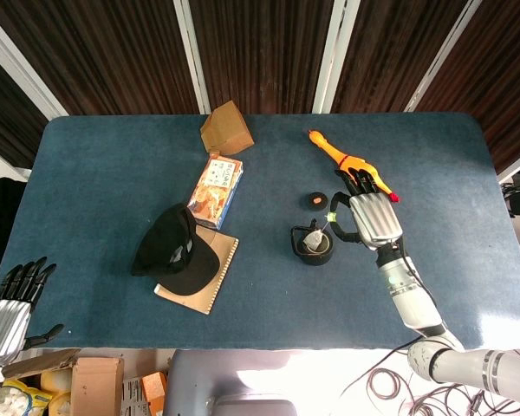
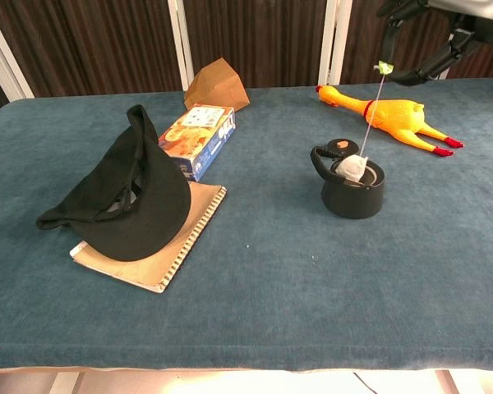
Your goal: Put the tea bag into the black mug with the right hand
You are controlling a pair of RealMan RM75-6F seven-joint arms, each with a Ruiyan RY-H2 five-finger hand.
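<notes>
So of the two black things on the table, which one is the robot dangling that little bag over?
The black mug, right of centre. The tea bag hangs on its string from the right hand above its opening; the black cap lies apart on a notebook.

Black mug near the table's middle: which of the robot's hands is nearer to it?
Right. The right hand hovers just beside the black mug, dangling the tea bag over its opening; the left hand is by the table's near left corner.
</notes>
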